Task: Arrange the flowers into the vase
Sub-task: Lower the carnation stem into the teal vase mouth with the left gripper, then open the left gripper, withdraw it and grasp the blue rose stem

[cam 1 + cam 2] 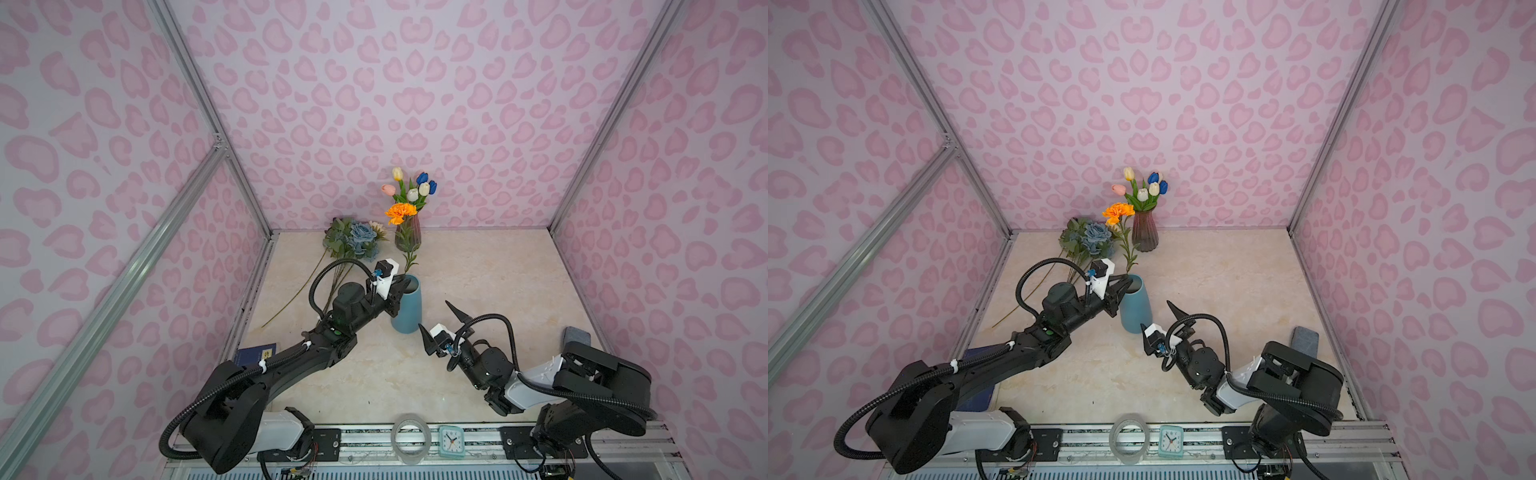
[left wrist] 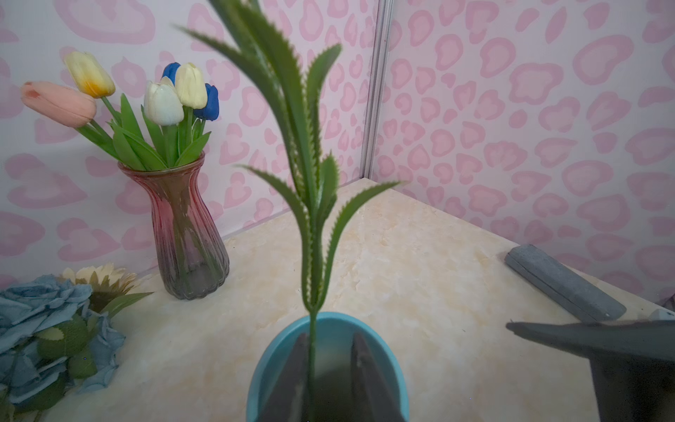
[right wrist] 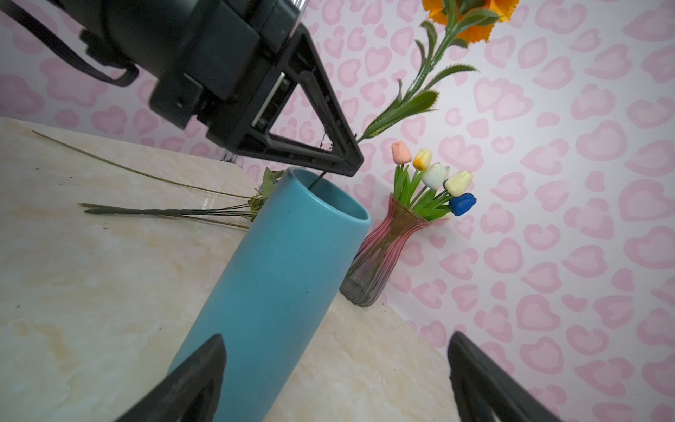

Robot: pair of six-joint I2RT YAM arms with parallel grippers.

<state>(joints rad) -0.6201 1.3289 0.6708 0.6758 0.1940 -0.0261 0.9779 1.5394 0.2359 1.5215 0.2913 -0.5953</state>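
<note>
Orange bloom [image 1: 400,210]: stem inside teal vase [image 1: 409,311]; left gripper [image 2: 328,339] parted around it, likely releasing. Right gripper [image 1: 433,314] spread, empty. Next: lift rose bunch [image 1: 357,239], worktop [image 1: 498,291] far-left corner.

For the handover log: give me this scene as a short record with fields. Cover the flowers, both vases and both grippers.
Orange flower: stem runs down into the blue vase
Left gripper: at the blue vase's mouth, jaws slightly apart with the stem between them
Right gripper: open, beside the blue vase, holding nothing
Tulips: standing in the pink glass vase at the back wall
Blue rose bunch: lying on the table, not yet in a vase
</note>
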